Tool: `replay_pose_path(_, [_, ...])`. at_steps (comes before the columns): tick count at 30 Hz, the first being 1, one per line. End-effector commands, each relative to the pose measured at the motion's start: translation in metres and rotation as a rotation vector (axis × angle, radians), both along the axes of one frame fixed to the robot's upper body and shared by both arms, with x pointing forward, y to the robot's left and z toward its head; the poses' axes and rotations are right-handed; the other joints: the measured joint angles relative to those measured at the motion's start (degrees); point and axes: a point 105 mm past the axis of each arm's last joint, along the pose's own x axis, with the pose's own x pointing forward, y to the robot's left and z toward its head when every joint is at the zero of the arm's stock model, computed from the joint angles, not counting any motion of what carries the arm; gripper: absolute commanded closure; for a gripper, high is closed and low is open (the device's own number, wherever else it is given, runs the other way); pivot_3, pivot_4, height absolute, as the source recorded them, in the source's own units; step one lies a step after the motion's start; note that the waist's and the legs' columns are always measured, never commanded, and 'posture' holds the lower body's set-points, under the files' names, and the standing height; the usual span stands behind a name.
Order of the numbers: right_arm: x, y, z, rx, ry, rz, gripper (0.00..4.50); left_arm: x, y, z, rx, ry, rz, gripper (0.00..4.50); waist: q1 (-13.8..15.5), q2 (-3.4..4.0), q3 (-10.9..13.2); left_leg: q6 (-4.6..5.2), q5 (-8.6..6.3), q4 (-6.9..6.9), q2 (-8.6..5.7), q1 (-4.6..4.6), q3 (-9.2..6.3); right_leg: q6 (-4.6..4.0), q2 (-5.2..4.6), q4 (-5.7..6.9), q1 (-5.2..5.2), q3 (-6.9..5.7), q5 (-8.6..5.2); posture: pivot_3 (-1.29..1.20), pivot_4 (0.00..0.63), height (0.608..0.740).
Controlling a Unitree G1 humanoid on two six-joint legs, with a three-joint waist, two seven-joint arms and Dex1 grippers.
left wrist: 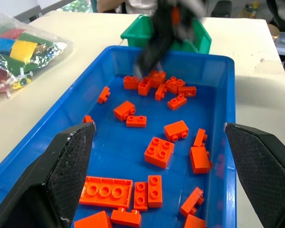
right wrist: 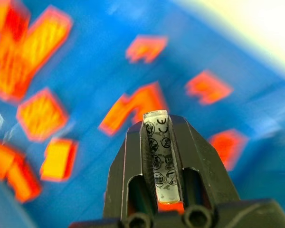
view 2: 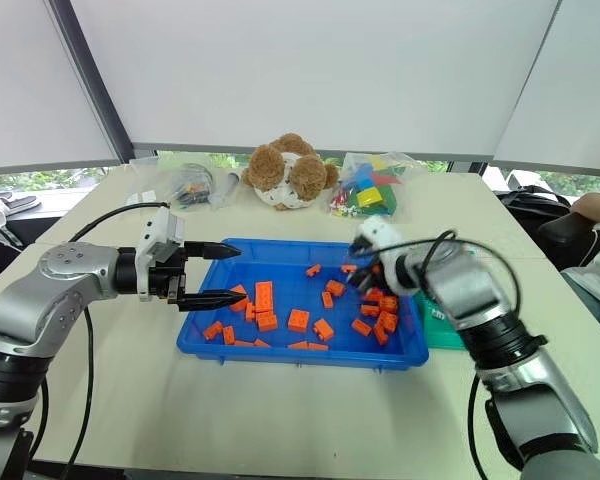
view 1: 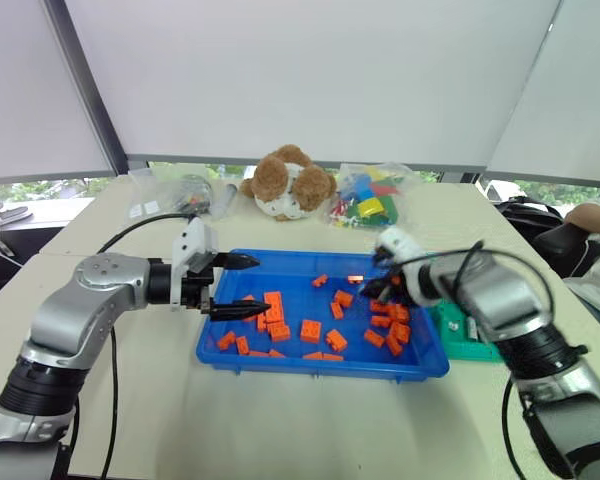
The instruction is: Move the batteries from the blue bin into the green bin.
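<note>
Pinching one battery (right wrist: 160, 156) tight with the right gripper (view 1: 373, 287), up in the air over the 2 o'clock corner of the blue bin (view 1: 320, 362) and not yet over the green bin (view 1: 470, 345). Sitting snug in the slot between the two black fingers (right wrist: 133, 156), with one finger pressing at 9 o'clock and the other at 3 o'clock of its round body. Lying lengthwise along the fingers, with its shiny end poking out just past the tips toward 12 o'clock. Probably feeling hard, smooth and a bit heavy for such a little thing, so most likely rolling or sliding out if the squeeze goes loose. Not bending and not breaking easily, so probably fine with a firm squeeze. Looking best to hold across the middle of the round side, just as now, not by the two ends. Waiting for it at 3 o'clock of the blue bin, touching or nearly touching its end wall, being the green bin, and hard to tell what is lying inside it. Lying all over the floor of the blue bin, lots of orange bricks (view 1: 310, 330), and not showing any other battery among them for sure. Hanging over the 9 o'clock end of the blue bin with the left gripper (view 1: 242, 285), fingers (left wrist: 69, 161) spread wide apart and holding nothing. Needing a careful carry toward 3 o'clock, going by how things are sitting, and letting go only once over the green bin.
</note>
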Motion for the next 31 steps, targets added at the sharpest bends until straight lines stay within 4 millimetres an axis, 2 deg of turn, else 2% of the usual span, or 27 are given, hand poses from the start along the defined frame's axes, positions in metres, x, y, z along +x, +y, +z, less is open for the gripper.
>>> replay_pose_path(1, [-0.003, -0.046, 0.033, -0.012, -0.111, -0.157, 4.48, -0.002, 0.0, 0.01, -0.004, -0.046, -0.01, 0.0, 0.2, -0.01, 0.0, 0.02, -0.01, 0.0, 0.0, 0.0, 0.0, -0.01, -0.01, -0.02, 0.01, -0.01, 0.0, 0.0, 0.15, 0.727])
replay_pose_path(5, [-0.009, -0.087, 0.022, -0.046, -0.083, -0.28, 4.48, -0.002, -0.001, 0.009, -0.006, -0.043, -0.018, 0.0, -0.2, -0.02, 0.0, 0.11, -0.07, -0.01, -0.01, 0.0, 0.0, -0.01, -0.02, -0.09, 0.04, 0.0, -0.01, 0.0, 0.15, 0.727])
replay_pose_path(8, [-0.014, -0.104, 0.003, -0.054, -0.031, -0.322, 4.48, -0.002, -0.001, 0.009, -0.005, -0.037, -0.026, 0.0, -0.5, -0.01, 0.0, 0.1, -0.06, -0.04, -0.01, 0.02, 0.0, 0.0, 0.0, -0.08, 0.03, 0.01, 0.0, 0.0, 0.15, 0.727])
replay_pose_path(13, [-0.017, -0.109, -0.016, -0.037, 0.018, -0.336, 1.94, -0.002, -0.003, 0.011, -0.012, -0.03, -0.04, 0.0, -0.5, 0.02, 0.0, 0.05, -0.03, -0.07, -0.01, 0.01, 0.01, 0.01, 0.01, -0.05, -0.02, 0.04, 0.0, 0.0, 0.15, 0.727])
replay_pose_path(15, [-0.018, -0.111, -0.017, -0.036, 0.017, -0.338, 0.89, -0.002, -0.004, 0.011, -0.011, -0.029, -0.042, 0.0, -0.4, 0.02, 0.0, 0.04, -0.03, -0.06, -0.01, 0.01, 0.02, 0.01, 0.0, -0.05, -0.01, 0.04, 0.0, 0.0, 0.15, 0.727])
replay_pose_path(17, [-0.021, -0.111, -0.013, -0.036, 0.007, -0.329, 0.05, -0.003, -0.003, 0.011, -0.013, -0.026, -0.044, 0.0, -0.3, 0.02, 0.0, 0.04, -0.03, -0.04, -0.01, 0.01, 0.01, 0.01, 0.0, -0.06, 0.0, 0.04, 0.0, 0.0, 0.15, 0.727])
replay_pose_path(20, [-0.025, -0.106, 0.0, -0.039, -0.029, -0.285, 0.05, -0.002, -0.003, 0.012, -0.018, -0.023, -0.045, 0.0, -0.2, 0.02, 0.0, 0.04, -0.03, -0.03, -0.01, 0.01, 0.02, 0.01, -0.01, -0.06, 0.0, 0.04, 0.0, 0.0, 0.15, 0.727])
replay_pose_path(23, [-0.047, -0.085, 0.02, -0.035, -0.063, -0.113, 0.05, -0.002, -0.003, 0.013, -0.024, -0.016, -0.045, 0.0, 0.0, 0.02, 0.0, 0.05, -0.03, -0.05, -0.01, 0.0, 0.01, 0.01, 0.0, -0.06, 0.0, 0.03, 0.0, 0.0, 0.15, 0.727])
replay_pose_path(26, [-0.069, -0.071, 0.032, -0.049, -0.082, 0.013, 0.05, -0.001, -0.002, 0.013, -0.021, -0.014, -0.041, 0.0, -0.1, 0.02, 0.0, 0.07, -0.04, -0.07, -0.01, 0.0, -0.02, 0.01, 0.0, -0.06, 0.01, 0.02, 0.0, 0.0, 0.15, 0.727])
replay_pose_path(31, [-0.095, -0.059, 0.044, -0.046, -0.089, 0.097, 0.05, 0.0, 0.0, 0.011, -0.016, -0.007, -0.034, 0.0, -0.2, 0.02, 0.0, 0.19, -0.11, 0.0, -0.01, 0.03, -0.05, 0.01, 0.0, -0.06, 0.07, 0.02, 0.0, 0.0, 0.15, 0.727])
